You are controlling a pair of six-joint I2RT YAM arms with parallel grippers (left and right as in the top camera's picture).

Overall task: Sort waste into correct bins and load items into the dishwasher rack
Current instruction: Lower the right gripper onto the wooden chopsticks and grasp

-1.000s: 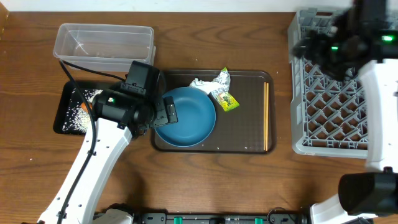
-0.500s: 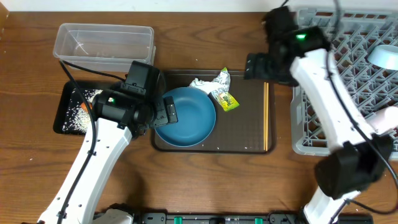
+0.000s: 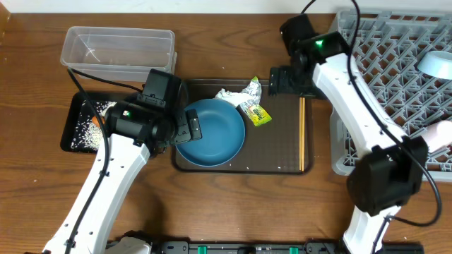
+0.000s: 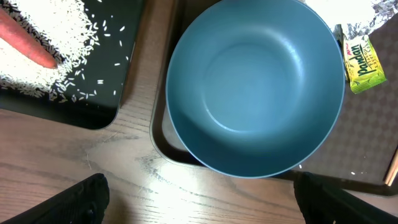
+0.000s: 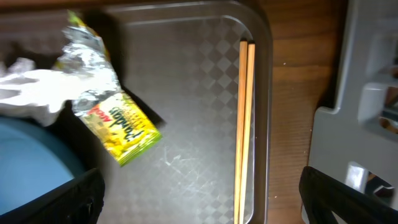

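Note:
The dark blue plate (image 3: 210, 132) lies at the left of the brown serving tray (image 3: 279, 152). It lies in the middle of the left wrist view (image 4: 255, 87). My left gripper (image 3: 188, 128) is open and empty at the plate's left rim, and its fingers (image 4: 199, 205) hang well above the rim. The crumpled tissue (image 3: 229, 95) and the silver and yellow-green wrapper (image 3: 255, 111) lie behind the plate. The chopsticks (image 3: 302, 134) lie along the tray's right edge. My right gripper (image 3: 280, 80) is open and empty over the tray's back right. Its view shows the chopsticks (image 5: 244, 124) and wrapper (image 5: 115, 124).
The black tray (image 3: 73, 134) at the left holds rice (image 4: 37, 74) and the carrot (image 4: 25, 42). The clear tub (image 3: 117, 46) stands behind it. The grey rack (image 3: 381, 106) at the right holds a light blue bowl (image 3: 435, 64) and a pale cup (image 3: 441, 131).
My right arm has swung left from over the rack to the back right of the brown tray. The left arm has not moved.

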